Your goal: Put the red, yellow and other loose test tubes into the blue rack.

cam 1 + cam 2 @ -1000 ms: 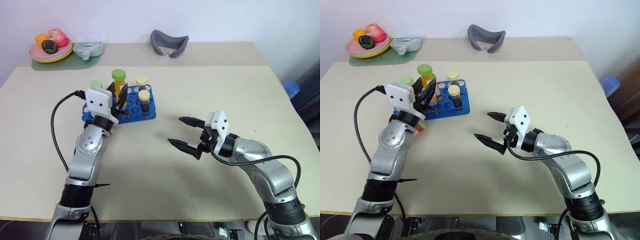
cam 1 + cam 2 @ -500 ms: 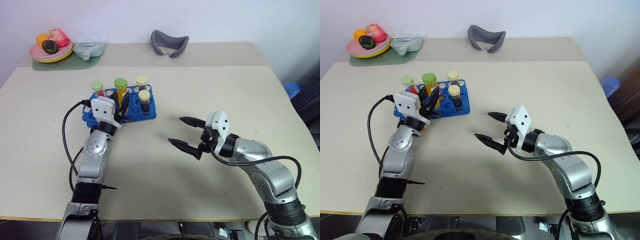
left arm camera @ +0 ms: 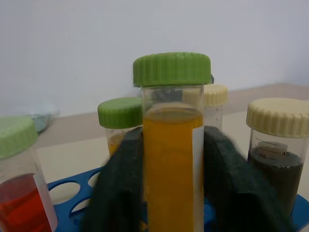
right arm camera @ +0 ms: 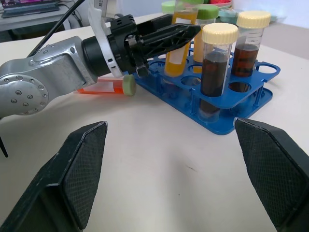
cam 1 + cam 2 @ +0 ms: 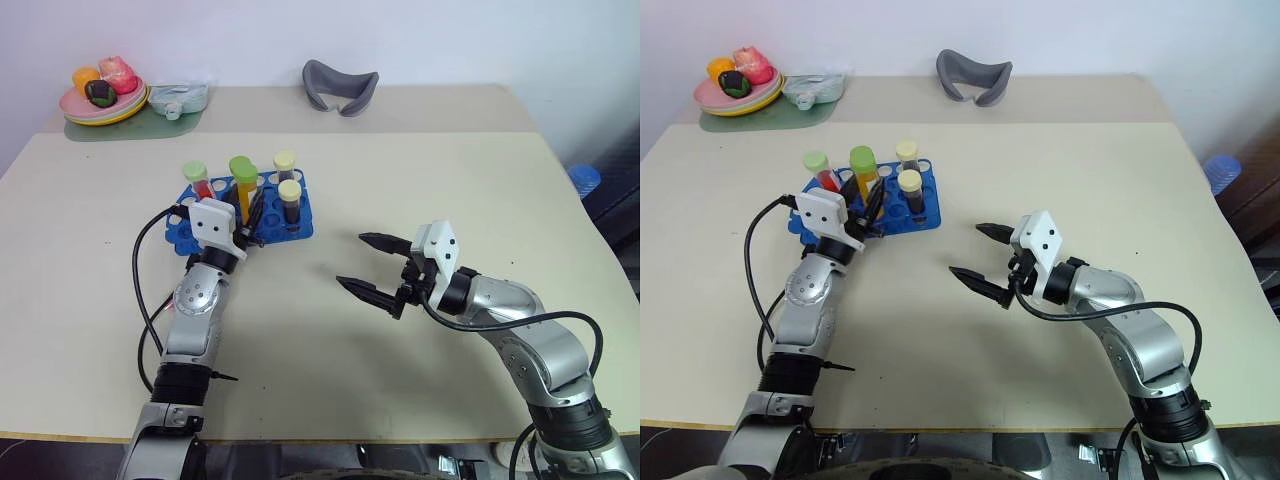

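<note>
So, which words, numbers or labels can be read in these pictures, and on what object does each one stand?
"45": scale mark on the dark tube with a cream cap in the blue rack.
Beside it, something like "mL": too blurred to be sure.
Finer marks on that tube: unreadable.
Nothing else is legible.

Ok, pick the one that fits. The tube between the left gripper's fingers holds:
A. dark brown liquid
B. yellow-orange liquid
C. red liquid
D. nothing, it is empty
B: in the left wrist view the tube standing between the left gripper's fingers is filled with yellow-orange liquid under a green cap; the red tube stands off to one side, the dark one to the other.
</note>
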### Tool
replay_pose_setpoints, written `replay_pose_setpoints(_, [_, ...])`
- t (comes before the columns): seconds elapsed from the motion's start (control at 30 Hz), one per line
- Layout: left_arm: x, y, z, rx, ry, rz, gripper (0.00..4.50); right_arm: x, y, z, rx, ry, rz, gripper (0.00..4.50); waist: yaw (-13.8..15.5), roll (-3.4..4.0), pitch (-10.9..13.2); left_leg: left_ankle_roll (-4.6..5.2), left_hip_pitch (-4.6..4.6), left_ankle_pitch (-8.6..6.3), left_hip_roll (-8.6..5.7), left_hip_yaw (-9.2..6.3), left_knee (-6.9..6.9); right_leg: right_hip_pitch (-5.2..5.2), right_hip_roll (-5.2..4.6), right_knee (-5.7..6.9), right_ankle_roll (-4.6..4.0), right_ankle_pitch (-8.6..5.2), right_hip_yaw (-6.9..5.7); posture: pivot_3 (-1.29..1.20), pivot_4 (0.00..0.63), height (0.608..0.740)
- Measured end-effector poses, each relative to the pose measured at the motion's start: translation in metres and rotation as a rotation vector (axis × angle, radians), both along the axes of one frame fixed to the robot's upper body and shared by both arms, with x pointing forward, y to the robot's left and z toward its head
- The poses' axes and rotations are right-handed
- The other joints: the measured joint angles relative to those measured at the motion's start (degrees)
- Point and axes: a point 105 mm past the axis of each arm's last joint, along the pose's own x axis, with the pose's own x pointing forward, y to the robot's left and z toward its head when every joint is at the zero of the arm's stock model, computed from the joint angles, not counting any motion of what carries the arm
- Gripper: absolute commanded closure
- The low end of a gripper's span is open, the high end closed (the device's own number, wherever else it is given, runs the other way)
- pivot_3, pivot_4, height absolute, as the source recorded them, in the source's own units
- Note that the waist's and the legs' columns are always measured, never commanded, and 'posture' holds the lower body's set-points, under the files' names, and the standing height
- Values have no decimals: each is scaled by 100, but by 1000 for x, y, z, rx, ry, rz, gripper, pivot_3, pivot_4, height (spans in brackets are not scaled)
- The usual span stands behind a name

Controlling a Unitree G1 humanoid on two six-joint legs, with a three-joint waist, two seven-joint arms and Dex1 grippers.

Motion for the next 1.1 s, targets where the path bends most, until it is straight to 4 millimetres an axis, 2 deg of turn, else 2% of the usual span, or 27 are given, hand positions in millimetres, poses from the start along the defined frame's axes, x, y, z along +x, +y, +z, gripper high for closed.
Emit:
replay_pose_setpoints(0.1, [-2, 3, 0, 6, -3, 18, 24, 0, 0, 0, 0, 0, 0, 196, -17, 0, 0, 0, 0, 0, 0, 0, 0, -1, 1, 1, 0, 0, 0, 0, 150, 740])
replay_pose_setpoints(0.33, [-29, 42, 38, 42, -66, 76, 24, 0, 0, 0, 0, -1, 1, 196, -28, 0, 0, 0, 1, 0, 2, -1, -2, -2, 1, 4, 0, 0, 1, 0, 150, 740])
replay_pose_setpoints(0.5, [-52, 67, 68, 117, 45, 4, 24, -1, 0, 0, -4, 2, 7, 196, -26, 1, 1, 0, 4, 0, 3, -2, -3, 0, 1, 6, 0, -1, 0, 0, 150, 740])
replay_pose_setpoints(0.57, [-60, 79, 70, 148, 148, -20, 24, -2, 0, 0, -6, 5, 21, 196, -37, 0, 2, 2, 5, -1, 5, -2, -5, -1, 3, 6, -1, -2, 0, 0, 150, 740])
replay_pose_setpoints(0.7, [-78, 97, 56, 258, 424, -32, 24, -3, 2, 0, -7, 6, 48, 196, -40, 0, 7, 3, 5, -2, 6, -2, -6, -3, 5, 5, -2, -3, 0, 0, 150, 740])
replay_pose_setpoints(0.87, [-99, 89, 24, 511, 805, -71, 24, -4, 7, 1, -12, 6, 85, 196, -13, -5, 11, 3, 3, -2, 5, -2, -7, 0, 3, 2, -2, -3, -1, 0, 150, 740])
replay_pose_setpoints(0.97, [-92, 90, 16, 544, 991, -12, 24, -4, 10, 0, -15, 10, 102, 196, -25, -7, 12, 3, 3, -2, 4, -4, -5, -1, 6, 4, -2, -3, -3, 0, 150, 740])
replay_pose_setpoints(1.1, [-81, 86, 8, 573, 1132, 16, 24, -5, 11, -2, -17, 18, 109, 196, -50, -8, 12, 4, -1, -3, 4, -3, -10, -11, 8, 3, -2, -3, 0, 0, 150, 740])
